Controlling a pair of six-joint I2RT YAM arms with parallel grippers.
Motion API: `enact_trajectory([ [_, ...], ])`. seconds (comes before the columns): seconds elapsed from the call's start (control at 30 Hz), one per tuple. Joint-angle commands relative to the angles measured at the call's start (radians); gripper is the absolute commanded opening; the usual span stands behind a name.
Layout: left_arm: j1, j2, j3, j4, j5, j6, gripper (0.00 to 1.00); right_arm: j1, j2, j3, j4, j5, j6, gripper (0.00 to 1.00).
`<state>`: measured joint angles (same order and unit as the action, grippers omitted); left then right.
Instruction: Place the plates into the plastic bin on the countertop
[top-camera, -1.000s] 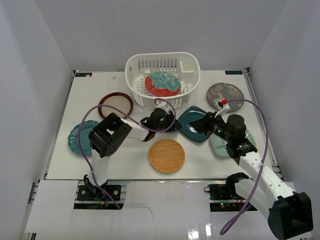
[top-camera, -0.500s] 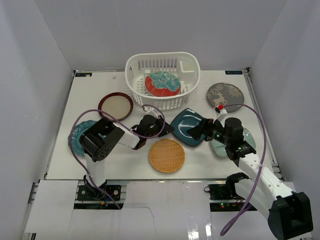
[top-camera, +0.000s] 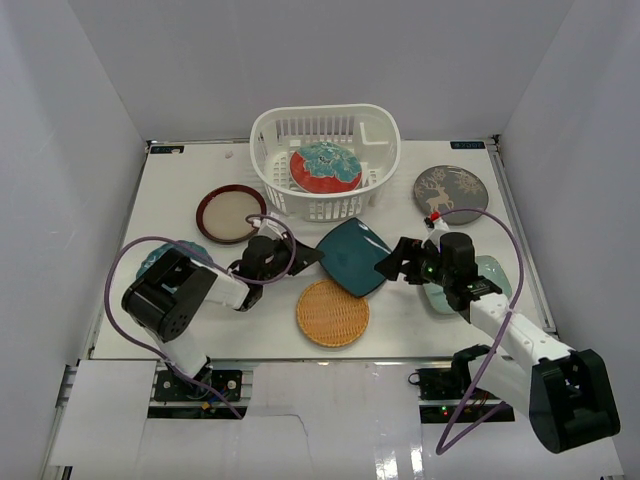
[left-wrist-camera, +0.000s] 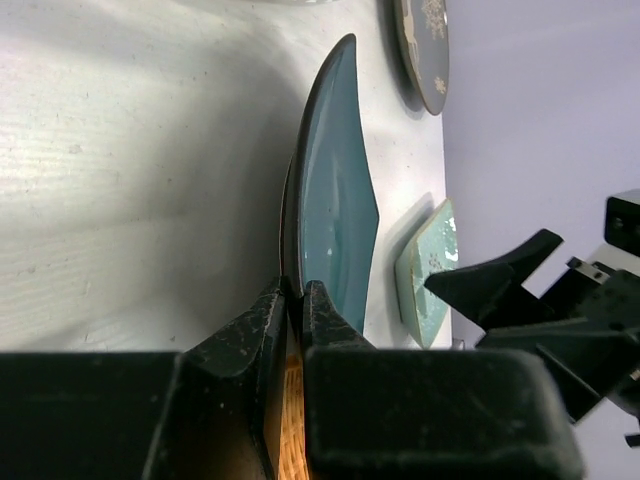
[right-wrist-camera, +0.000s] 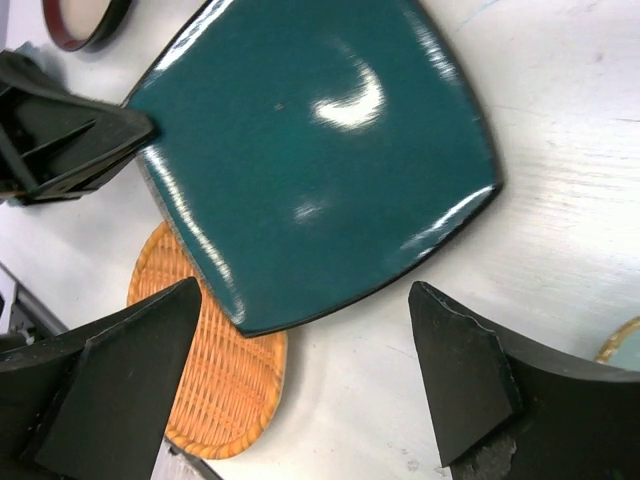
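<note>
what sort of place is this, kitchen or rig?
Likely a lab robot cell, not a kitchen: grey walls box in a tabletop, left arm and right arm mounted at its near edge, the left holding a dark teal square plate.

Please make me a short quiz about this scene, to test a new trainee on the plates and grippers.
1. True or false: the right gripper has its jaws shut on the dark teal square plate.
2. How many plates lie in the plastic bin? A none, B one, C three.
3. Fill in: the ___ gripper clamps the square plate's edge.
Key: 1 false, its jaws stand open; 2 B, the red-and-teal plate; 3 left, the left gripper.
</note>
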<state>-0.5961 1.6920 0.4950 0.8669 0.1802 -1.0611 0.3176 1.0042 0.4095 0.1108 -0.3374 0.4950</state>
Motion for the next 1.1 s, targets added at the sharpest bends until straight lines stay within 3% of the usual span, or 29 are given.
enact_trajectory([
  [0.0, 0.03, -0.094, -0.007, 0.204, 0.096, -0.077, 0.0, -0.021, 0.011, 0.026, 0.024, 0.067, 0.007, 0.9],
  [0.13, 0.05, -0.123, -0.022, 0.244, 0.137, -0.102, 0.0, -0.087, 0.074, 0.011, 0.084, -0.026, 0.051, 0.9],
  [0.33, 0.068, -0.149, -0.039, 0.273, 0.189, -0.141, 0.0, -0.109, 0.189, -0.051, 0.315, -0.193, 0.166, 0.9],
  [0.53, 0.071, -0.147, -0.044, 0.293, 0.252, -0.175, 0.0, -0.107, 0.254, -0.063, 0.481, -0.247, 0.24, 1.0],
  [0.73, 0.071, -0.192, -0.042, 0.236, 0.278, -0.171, 0.0, -0.109, 0.274, -0.097, 0.645, -0.262, 0.326, 0.52],
  [0.77, 0.071, -0.215, -0.042, 0.218, 0.278, -0.165, 0.0, -0.109, 0.261, -0.097, 0.645, -0.256, 0.332, 0.35],
  [0.87, 0.071, -0.271, -0.038, 0.144, 0.28, -0.132, 0.01, -0.109, 0.211, -0.103, 0.645, -0.23, 0.336, 0.09],
  [0.93, 0.071, -0.305, -0.03, 0.074, 0.283, -0.106, 0.12, -0.107, 0.153, -0.098, 0.635, -0.204, 0.338, 0.08],
  [0.97, 0.071, -0.324, -0.027, 0.046, 0.286, -0.07, 0.33, -0.109, 0.131, -0.091, 0.613, -0.203, 0.338, 0.08],
  [1.07, 0.071, -0.428, 0.019, -0.156, 0.257, 0.051, 0.7, -0.109, 0.047, -0.001, 0.5, -0.209, 0.327, 0.08],
])
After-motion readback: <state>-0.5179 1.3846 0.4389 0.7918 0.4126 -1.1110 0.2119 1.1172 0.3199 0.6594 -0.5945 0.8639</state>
